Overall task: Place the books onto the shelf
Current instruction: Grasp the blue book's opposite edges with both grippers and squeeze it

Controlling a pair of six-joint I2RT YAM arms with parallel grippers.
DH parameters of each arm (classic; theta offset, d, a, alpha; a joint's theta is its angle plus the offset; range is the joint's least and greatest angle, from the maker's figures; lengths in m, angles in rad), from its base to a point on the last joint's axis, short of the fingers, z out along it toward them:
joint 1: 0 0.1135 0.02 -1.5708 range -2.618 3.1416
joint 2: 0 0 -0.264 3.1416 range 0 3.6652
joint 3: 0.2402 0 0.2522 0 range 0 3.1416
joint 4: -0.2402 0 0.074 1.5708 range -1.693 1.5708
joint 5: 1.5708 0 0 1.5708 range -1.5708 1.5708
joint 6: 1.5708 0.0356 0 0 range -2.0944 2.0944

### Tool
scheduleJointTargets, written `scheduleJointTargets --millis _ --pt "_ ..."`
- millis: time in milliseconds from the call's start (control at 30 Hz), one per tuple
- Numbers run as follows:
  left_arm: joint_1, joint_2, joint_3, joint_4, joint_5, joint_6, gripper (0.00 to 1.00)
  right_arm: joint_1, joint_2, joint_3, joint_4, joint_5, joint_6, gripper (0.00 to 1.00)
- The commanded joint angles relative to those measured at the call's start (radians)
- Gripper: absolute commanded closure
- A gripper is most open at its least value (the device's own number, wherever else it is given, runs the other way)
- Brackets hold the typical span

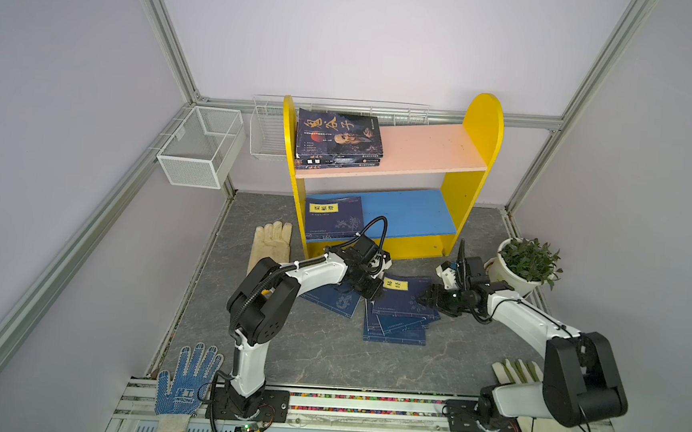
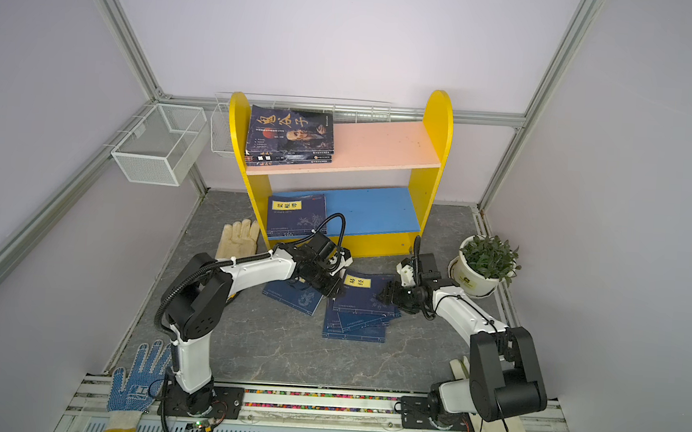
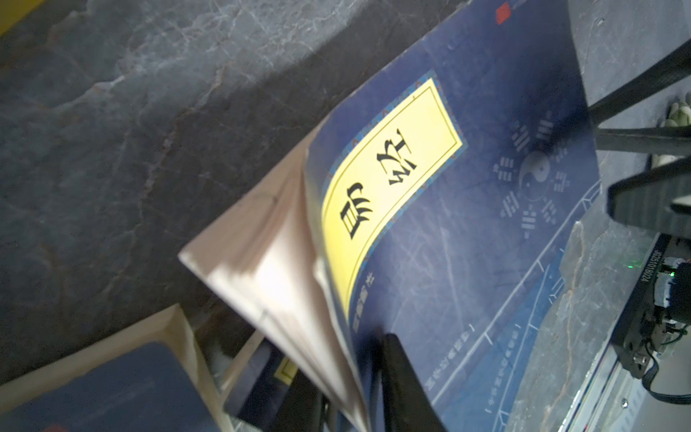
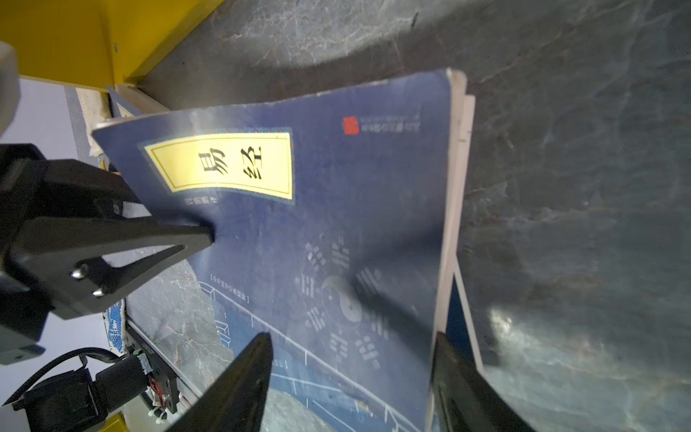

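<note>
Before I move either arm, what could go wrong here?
The left gripper pinches the thin navy book with the yellow label by one edge only. Its pale pages are fanning apart under the cover, so it may sag, slip or tear.
The right gripper stands open at the opposite edge, supporting nothing yet.
The loose pile of navy books lies beneath and could be dragged.

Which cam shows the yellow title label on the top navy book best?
Right wrist: the label on the navy book is large, sharp and whole, characters readable. Left wrist shows it whole but soft and bowed. In both top views it is tiny, beside the left gripper.
</note>
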Motion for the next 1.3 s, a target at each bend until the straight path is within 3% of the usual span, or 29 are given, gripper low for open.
scheduleJointTargets --millis 0,267,533,767,1000,1167,1267 --pt "-0.016 0.041 -0.004 -0.061 -0.026 0.031 0.76 0.005 -0.015 -0.031 -0.086 -0.008 -0.016 0.31" --pt "-0.016 0.04 -0.005 -0.06 -0.03 0.03 0.76 0.005 0.05 -0.072 -0.052 -0.066 -0.003 0.31" --pt "-0.015 0.04 -0.005 -0.06 -0.029 0.028 0.76 -0.017 0.061 -0.113 -0.055 -0.039 -0.01 0.31" --pt "-0.016 0.044 -0.003 -0.061 -0.029 0.027 0.76 -0.019 0.09 -0.096 0.031 -0.17 -0.012 0.32" --pt "-0.016 0.042 -0.004 -0.063 -0.033 0.021 0.76 -0.008 -0.019 -0.032 0.106 -0.295 -0.006 0.34" --pt "-0.016 0.043 -0.003 -0.063 -0.035 0.018 0.76 -0.008 -0.084 -0.009 0.093 -0.305 0.001 0.37" --pt "-0.015 0.043 -0.003 -0.064 -0.035 0.019 0.76 -0.008 -0.096 0.007 0.075 -0.29 -0.007 0.45"
